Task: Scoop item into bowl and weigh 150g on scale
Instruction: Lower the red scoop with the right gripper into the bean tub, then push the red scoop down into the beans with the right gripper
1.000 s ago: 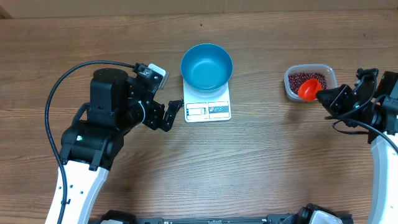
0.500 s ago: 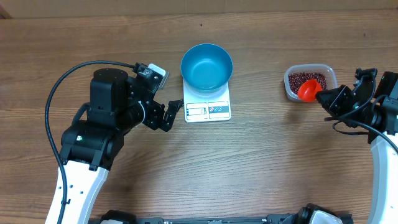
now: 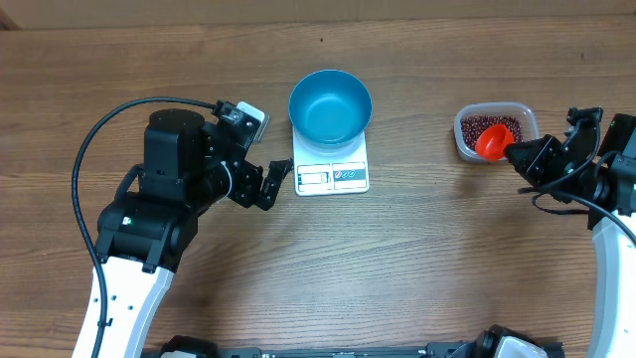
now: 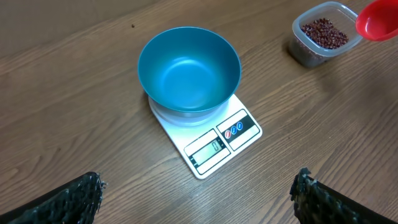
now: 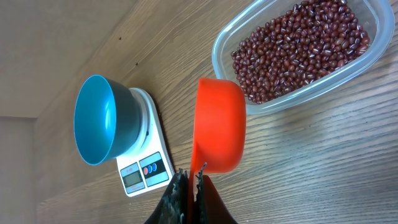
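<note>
The blue bowl (image 3: 331,104) stands empty on the white scale (image 3: 332,177) at mid table. Dark red beans (image 3: 485,125) fill a clear tub (image 3: 528,119) at the right. My right gripper (image 3: 515,153) is shut on the handle of a red scoop (image 3: 493,144), which hangs over the tub's near edge. In the right wrist view the scoop (image 5: 219,124) shows its outside, beside the beans (image 5: 298,46), with the gripper (image 5: 191,177) pinching its handle. My left gripper (image 3: 270,184) stands open just left of the scale; in its own view (image 4: 198,186) nothing lies between the fingers, and the bowl (image 4: 189,68) is ahead.
The tub (image 4: 301,53) and scoop (image 4: 377,18) sit at the top right of the left wrist view; no beans show in the scoop there. A black cable (image 3: 119,119) loops over the left arm. Bare wooden tabletop lies between the scale and the tub.
The scoop in my right gripper has not moved. The left arm, bowl and scale have not moved.
</note>
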You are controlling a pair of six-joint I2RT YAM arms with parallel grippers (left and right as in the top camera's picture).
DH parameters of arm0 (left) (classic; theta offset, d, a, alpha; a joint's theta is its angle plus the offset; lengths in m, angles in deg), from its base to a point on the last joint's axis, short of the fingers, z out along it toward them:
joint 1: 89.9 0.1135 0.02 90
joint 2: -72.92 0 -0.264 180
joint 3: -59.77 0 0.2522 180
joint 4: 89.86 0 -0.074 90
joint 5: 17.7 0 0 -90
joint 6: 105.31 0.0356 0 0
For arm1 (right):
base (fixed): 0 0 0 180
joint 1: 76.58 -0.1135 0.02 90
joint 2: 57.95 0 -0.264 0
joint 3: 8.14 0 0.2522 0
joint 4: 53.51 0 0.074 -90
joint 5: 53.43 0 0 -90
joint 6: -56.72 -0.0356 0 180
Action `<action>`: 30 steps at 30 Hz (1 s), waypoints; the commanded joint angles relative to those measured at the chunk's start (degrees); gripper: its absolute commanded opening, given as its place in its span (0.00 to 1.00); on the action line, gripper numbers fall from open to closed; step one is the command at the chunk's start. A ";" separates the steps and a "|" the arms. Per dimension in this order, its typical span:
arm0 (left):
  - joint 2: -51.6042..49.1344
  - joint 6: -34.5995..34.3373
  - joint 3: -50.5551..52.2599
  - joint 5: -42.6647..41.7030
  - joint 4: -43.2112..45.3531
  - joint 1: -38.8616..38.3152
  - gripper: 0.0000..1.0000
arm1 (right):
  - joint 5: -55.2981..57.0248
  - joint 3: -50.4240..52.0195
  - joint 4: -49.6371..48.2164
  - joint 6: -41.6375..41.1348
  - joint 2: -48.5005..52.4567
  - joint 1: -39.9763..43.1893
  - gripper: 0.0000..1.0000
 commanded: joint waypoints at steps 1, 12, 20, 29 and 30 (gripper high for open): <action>0.37 -1.03 -1.05 0.31 -0.13 -0.37 1.00 | -0.70 -1.05 -0.37 0.55 -1.33 0.13 0.04; 0.37 -1.05 -1.05 0.17 -3.56 -0.37 1.00 | -0.68 -1.03 -0.48 0.55 -1.31 0.13 0.04; 0.37 -1.03 -1.05 0.20 -3.56 -0.37 1.00 | -0.70 -1.03 -0.59 0.55 -1.31 0.13 0.04; 0.37 -1.03 -1.05 0.20 -3.56 -0.37 1.00 | -0.70 -1.03 -0.39 0.55 -1.31 0.13 0.04; 0.37 -1.05 -1.05 0.20 -3.56 -0.37 1.00 | -0.70 -1.03 -0.28 0.55 -1.31 0.13 0.04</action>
